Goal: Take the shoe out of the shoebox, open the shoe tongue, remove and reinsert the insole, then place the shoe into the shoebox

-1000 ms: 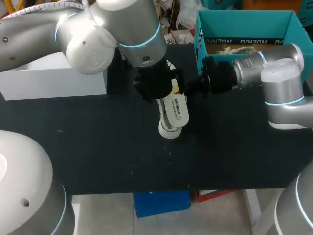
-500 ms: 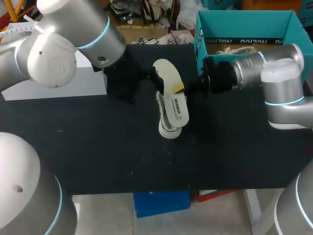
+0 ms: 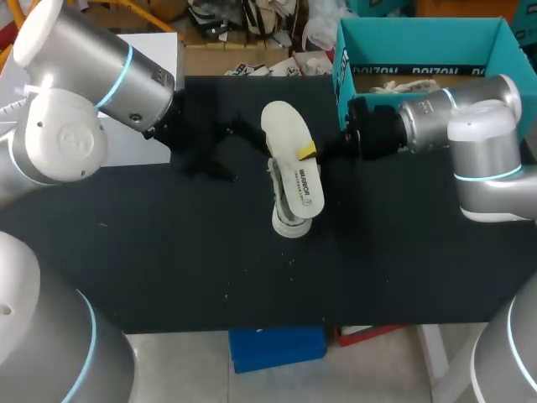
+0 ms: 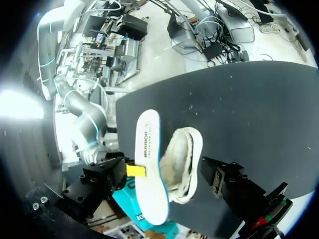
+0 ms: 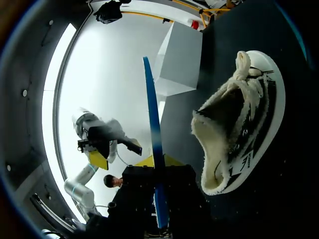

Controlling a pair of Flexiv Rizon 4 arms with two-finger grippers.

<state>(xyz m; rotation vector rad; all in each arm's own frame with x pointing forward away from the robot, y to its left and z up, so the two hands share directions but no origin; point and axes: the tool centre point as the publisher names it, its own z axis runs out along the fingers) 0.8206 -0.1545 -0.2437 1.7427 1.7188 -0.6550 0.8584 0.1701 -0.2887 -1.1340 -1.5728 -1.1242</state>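
A cream canvas shoe stands on its sole on the black table, its opening facing up. My right gripper is shut on the edge of the white insole, which is held above the shoe. In the right wrist view the insole is edge-on with a blue underside, pinched in the right gripper, and the shoe stands below it. My left gripper is open and holds nothing, off to the left of the insole. The left wrist view shows the insole and the shoe ahead.
The teal shoebox stands open at the back right, behind my right arm. A white box sits at the back left, partly hidden by my left arm; the same white box shows in the right wrist view.
My left arm has drawn back to the left, away from the shoe, uncovering the insole. The right gripper and the insole in it have stayed put.
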